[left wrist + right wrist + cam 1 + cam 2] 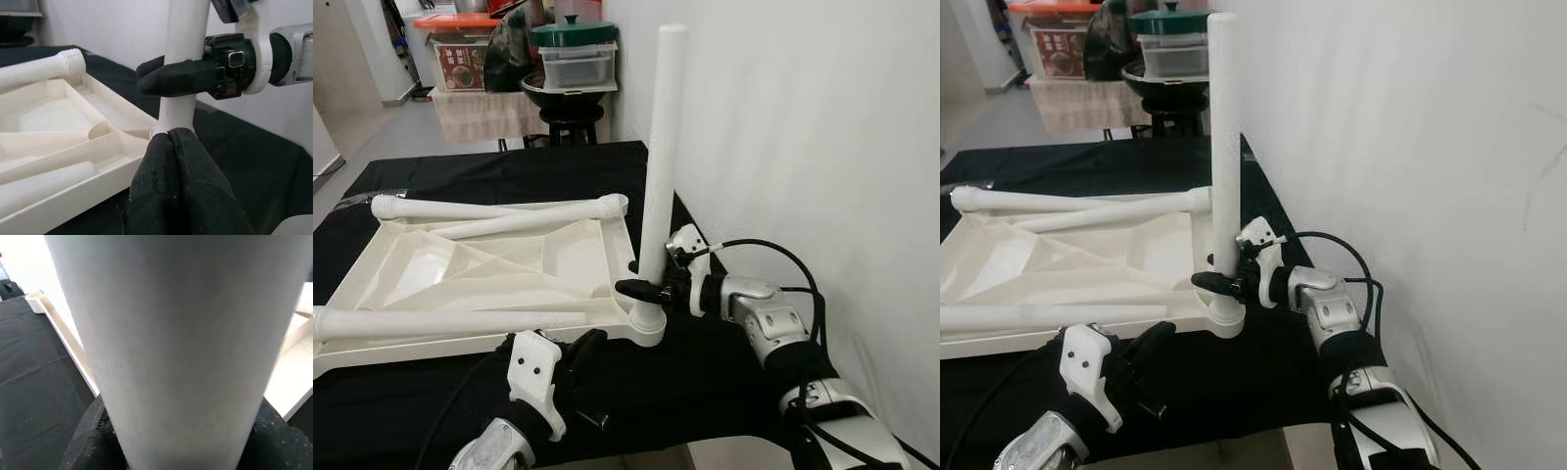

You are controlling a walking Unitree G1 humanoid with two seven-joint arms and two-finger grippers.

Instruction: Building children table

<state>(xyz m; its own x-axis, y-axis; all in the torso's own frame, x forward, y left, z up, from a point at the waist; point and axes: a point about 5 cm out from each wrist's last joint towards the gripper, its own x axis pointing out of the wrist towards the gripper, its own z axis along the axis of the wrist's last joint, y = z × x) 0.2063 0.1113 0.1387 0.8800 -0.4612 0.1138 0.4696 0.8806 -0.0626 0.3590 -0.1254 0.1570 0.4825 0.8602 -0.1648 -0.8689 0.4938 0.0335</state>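
Observation:
The white children's table top (460, 348) lies upside down on a black-clothed table (705, 382). One white leg (658, 147) stands upright in the near right corner socket (646, 328). My right gripper (641, 289) is shut on this upright leg (181, 342) just above the socket. My left gripper (587, 348) is shut with nothing in it. Its fingertips (171, 137) sit just short of the socket's base, at the top's front edge. Three loose legs lie on the top: two at the back (489, 209) and one along the front (440, 321).
A white wall (803, 117) runs close along the table's right side. Behind the table, a stool carries a pan, a plastic box and a green lid (570, 59), with a cloth-covered stand and boxes (460, 59) beside it. Bare floor lies at the far left.

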